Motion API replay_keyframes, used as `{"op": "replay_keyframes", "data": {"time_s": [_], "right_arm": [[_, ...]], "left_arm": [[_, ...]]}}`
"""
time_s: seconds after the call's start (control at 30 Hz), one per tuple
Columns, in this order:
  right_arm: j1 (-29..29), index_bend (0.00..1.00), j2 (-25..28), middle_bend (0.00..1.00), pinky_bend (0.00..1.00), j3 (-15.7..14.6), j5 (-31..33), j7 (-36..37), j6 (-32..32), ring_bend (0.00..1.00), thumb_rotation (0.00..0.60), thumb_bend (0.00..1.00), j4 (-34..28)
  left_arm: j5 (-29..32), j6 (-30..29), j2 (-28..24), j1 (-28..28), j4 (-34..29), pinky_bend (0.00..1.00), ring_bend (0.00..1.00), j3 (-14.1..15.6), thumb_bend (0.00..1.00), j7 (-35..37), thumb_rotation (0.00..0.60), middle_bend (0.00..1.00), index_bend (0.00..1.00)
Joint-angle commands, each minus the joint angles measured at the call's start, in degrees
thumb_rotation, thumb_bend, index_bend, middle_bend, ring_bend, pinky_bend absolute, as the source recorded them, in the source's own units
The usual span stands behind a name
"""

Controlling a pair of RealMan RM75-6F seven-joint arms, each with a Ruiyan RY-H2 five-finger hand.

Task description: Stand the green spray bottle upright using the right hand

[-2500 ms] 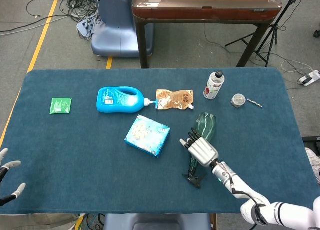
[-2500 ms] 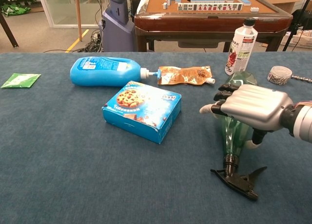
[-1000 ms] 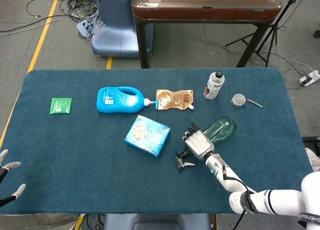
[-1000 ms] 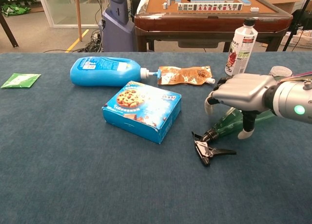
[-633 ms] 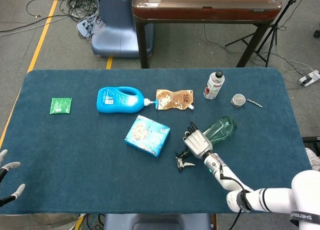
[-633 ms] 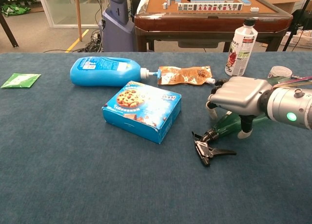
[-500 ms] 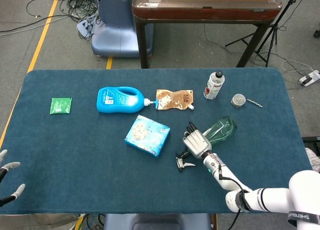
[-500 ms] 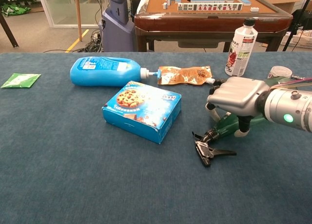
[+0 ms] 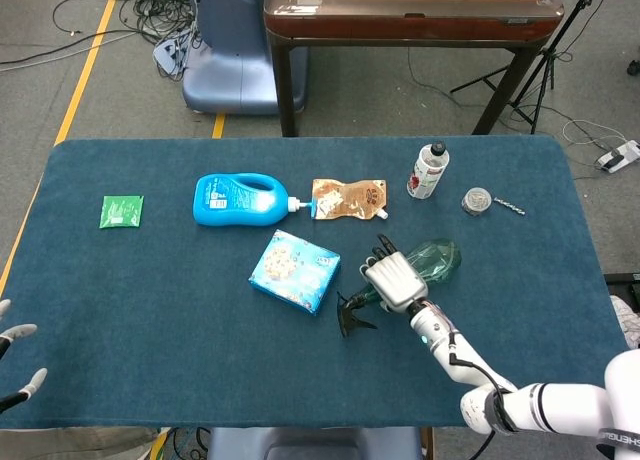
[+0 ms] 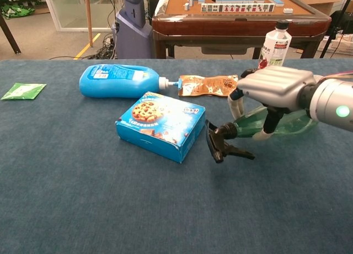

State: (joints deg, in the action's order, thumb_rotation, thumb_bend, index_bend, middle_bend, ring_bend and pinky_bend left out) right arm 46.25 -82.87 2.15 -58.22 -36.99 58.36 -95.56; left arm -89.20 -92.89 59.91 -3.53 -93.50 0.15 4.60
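Near the front-left corner of the table, left hand idle, fingers apart, holding nothing. Midway between the front and back edges, right of centre: right hand wrapped around green spray bottle, carried nearly level, black trigger head leftward. Likely to slip or swing into the cookie box nearby if tilted upright on a loose grasp.

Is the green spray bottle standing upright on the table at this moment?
No, the green spray bottle lies nearly level in the right hand, its black trigger head pointing toward the blue cookie box.
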Motion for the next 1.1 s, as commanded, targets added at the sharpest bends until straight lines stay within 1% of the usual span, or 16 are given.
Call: {"op": "replay_keyframes", "data": {"time_s": [0.03,0.13,0.27,0.37,0.43,0.57,0.67,0.87,1.0,1.1], "right_arm": [[-4.54,0.62,4.88,0.4,0.07,3.38,-4.22,13.95,2.72,0.21,0.6,0.24,-5.35],[-6.61,0.62,7.17,0.4,0.07,5.14,-5.43,22.03,3.48,0.21,0.6,0.24,-6.94],[-8.94,0.62,9.74,0.4,0.07,7.78,-6.52,36.09,1.98,0.21,0.6,0.24,-8.44],[-10.07,0.62,10.3,0.4,0.07,8.75,-9.04,45.17,0.63,0.21,0.6,0.24,-7.31],[-10.46,0.62,10.41,0.4,0.07,8.86,-10.69,49.93,-0.54,0.21,0.6,0.24,-6.53],[-11.4,0.62,9.15,0.39,0.07,9.84,-14.21,61.31,-1.15,0.21,0.6,0.24,-3.55],[-12.0,0.62,7.85,0.39,0.07,10.33,-16.29,68.0,-0.71,0.21,0.6,0.24,-1.1],[-12.4,0.62,4.77,0.39,0.07,10.51,-19.47,78.89,-0.4,0.21,0.6,0.24,4.34],[-12.15,0.62,3.13,0.39,0.07,10.46,-20.74,84.74,-1.0,0.21,0.6,0.24,7.49],[-12.05,0.62,2.4,0.39,0.07,10.56,-21.24,86.76,-0.88,0.21,0.6,0.24,9.12]], "left_arm": [[-0.31,-0.07,-0.11,0.1,-0.26,0.03,0.05,0.0,0.26,-0.23,0.6,0.05,0.3],[-0.58,-0.09,-0.29,0.19,-0.67,0.03,0.05,0.0,0.26,-0.58,0.6,0.05,0.3],[-0.92,-0.17,-0.35,0.2,-1.22,0.03,0.05,0.11,0.26,-0.94,0.6,0.05,0.3],[-0.97,-0.06,-0.39,0.21,-1.42,0.03,0.05,0.2,0.26,-1.29,0.6,0.05,0.3],[-0.93,-0.11,-0.47,0.2,-1.56,0.03,0.05,0.18,0.26,-1.42,0.6,0.05,0.3],[-0.81,-0.31,-0.65,0.07,-1.77,0.03,0.05,0.13,0.26,-1.47,0.6,0.05,0.3],[-0.64,-0.21,-0.74,0.0,-1.73,0.03,0.05,0.18,0.26,-1.46,0.6,0.05,0.3],[-0.64,-0.18,-0.64,-0.02,-1.73,0.03,0.05,0.2,0.26,-1.63,0.6,0.05,0.3],[-0.64,-0.22,-0.72,0.0,-1.89,0.03,0.05,0.15,0.26,-1.78,0.6,0.05,0.3],[-0.56,-0.26,-0.83,-0.04,-1.97,0.03,0.05,0.11,0.26,-1.82,0.6,0.05,0.3]]}}
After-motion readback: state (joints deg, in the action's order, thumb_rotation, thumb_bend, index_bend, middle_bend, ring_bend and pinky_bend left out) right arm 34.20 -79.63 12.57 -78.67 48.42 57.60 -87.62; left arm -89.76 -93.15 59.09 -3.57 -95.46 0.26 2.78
